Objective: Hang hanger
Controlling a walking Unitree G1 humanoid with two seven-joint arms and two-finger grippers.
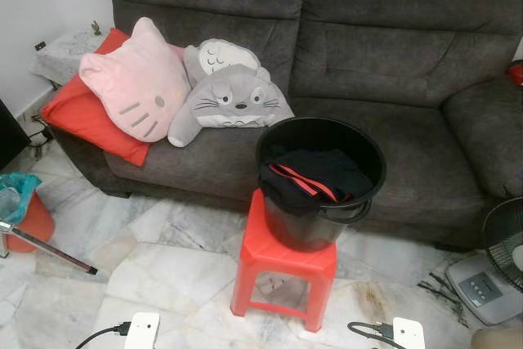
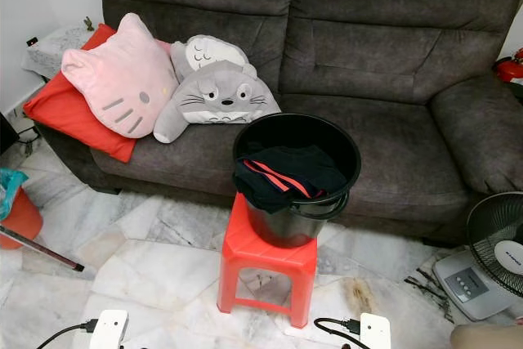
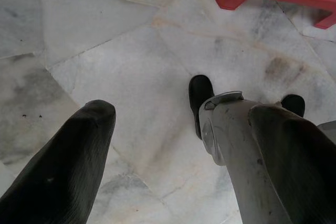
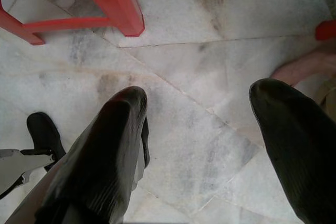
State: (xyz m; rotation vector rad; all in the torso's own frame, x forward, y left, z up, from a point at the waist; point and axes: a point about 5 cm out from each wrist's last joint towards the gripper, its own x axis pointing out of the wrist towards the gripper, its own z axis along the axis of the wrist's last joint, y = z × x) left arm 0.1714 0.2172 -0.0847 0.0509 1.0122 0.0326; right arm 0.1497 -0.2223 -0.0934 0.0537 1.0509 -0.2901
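On red stool point(image 1: 282, 255), black bucket point(image 1: 320, 181), no legible labels

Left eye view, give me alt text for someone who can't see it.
A black bucket holding dark clothing with red stripes stands on a red plastic stool on a marble floor, in front of a grey sofa. On the sofa lie a pink cat cushion, a grey plush cushion and a red pillow.
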